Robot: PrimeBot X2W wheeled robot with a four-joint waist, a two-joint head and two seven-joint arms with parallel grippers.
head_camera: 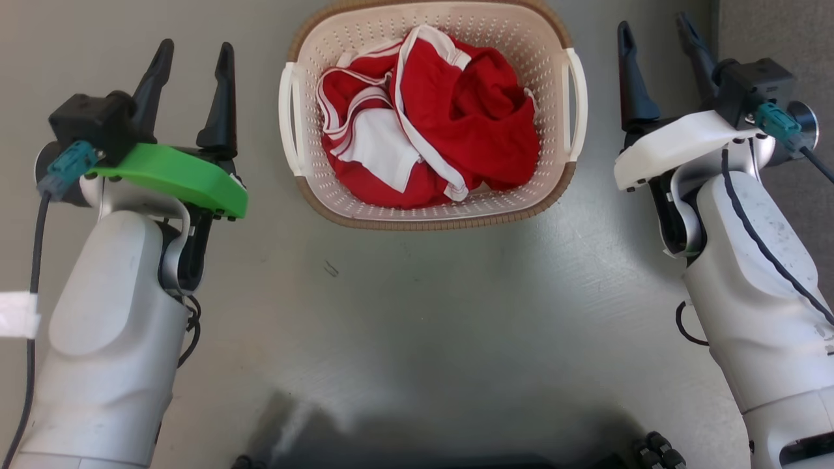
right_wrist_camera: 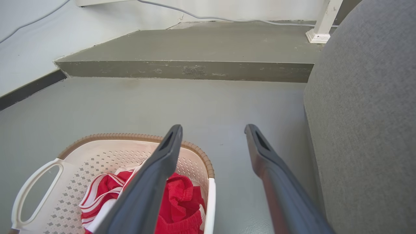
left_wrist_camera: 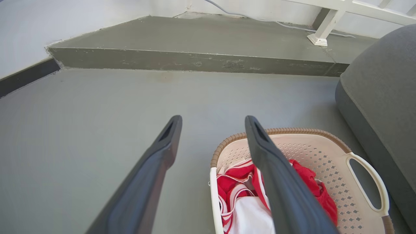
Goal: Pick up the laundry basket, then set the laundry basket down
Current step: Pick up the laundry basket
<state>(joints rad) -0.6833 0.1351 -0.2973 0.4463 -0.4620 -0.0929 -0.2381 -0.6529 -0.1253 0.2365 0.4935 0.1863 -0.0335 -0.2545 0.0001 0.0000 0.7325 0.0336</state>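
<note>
The laundry basket (head_camera: 554, 58) stands on the grey floor at the top middle of the head view, cream with perforated walls, a brown rim and white loop handles on both sides. Red and white clothes (head_camera: 449, 111) lie crumpled inside it. My left gripper (head_camera: 193, 55) hovers open to the basket's left, apart from the handle (head_camera: 288, 117). My right gripper (head_camera: 657, 36) hovers open to its right, apart from the other handle (head_camera: 576, 104). The left wrist view has the basket (left_wrist_camera: 325, 152) at lower right past my gripper (left_wrist_camera: 213, 122); the right wrist view has the basket (right_wrist_camera: 107, 152) at lower left of my gripper (right_wrist_camera: 213, 130).
A raised concrete step (left_wrist_camera: 195, 61) crosses the floor beyond the basket, with a white wall behind. A grey upholstered seat (right_wrist_camera: 367, 113) stands close on the right of my right gripper. A white post (left_wrist_camera: 321, 29) and a cable stand on the step. A white tag hangs on my left arm's cable.
</note>
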